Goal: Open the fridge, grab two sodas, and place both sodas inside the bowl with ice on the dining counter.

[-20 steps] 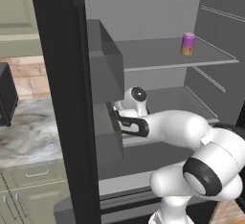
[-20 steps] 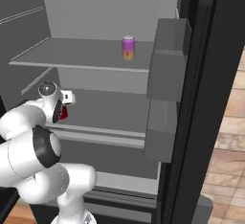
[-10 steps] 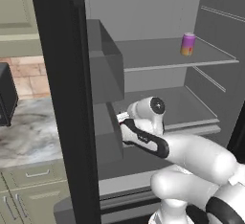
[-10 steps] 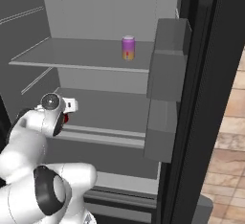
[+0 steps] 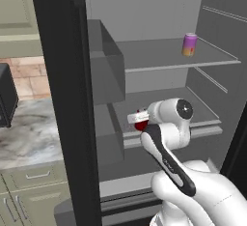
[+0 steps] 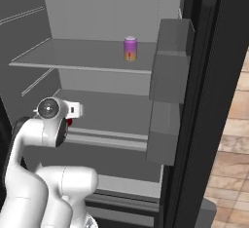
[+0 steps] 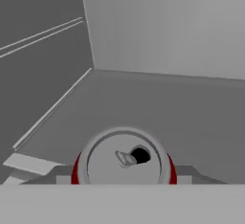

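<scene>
Jaws hold small red cylindrical can (image 7: 123, 161) and carry it out over lower grey fridge shelf (image 5: 202, 121). Release early, can drops. Purple-to-orange can (image 5: 189, 45) waits on upper shelf (image 6: 73, 56).

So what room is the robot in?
Most likely a kitchen. There's an open fridge with soda cans on its shelves, like the purple can, plus a marble counter with green cabinets below.

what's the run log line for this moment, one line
fridge: open | gripper: holding red soda, carrying it off lower shelf | purple soda: upright on upper shelf | phase: first pick
</scene>
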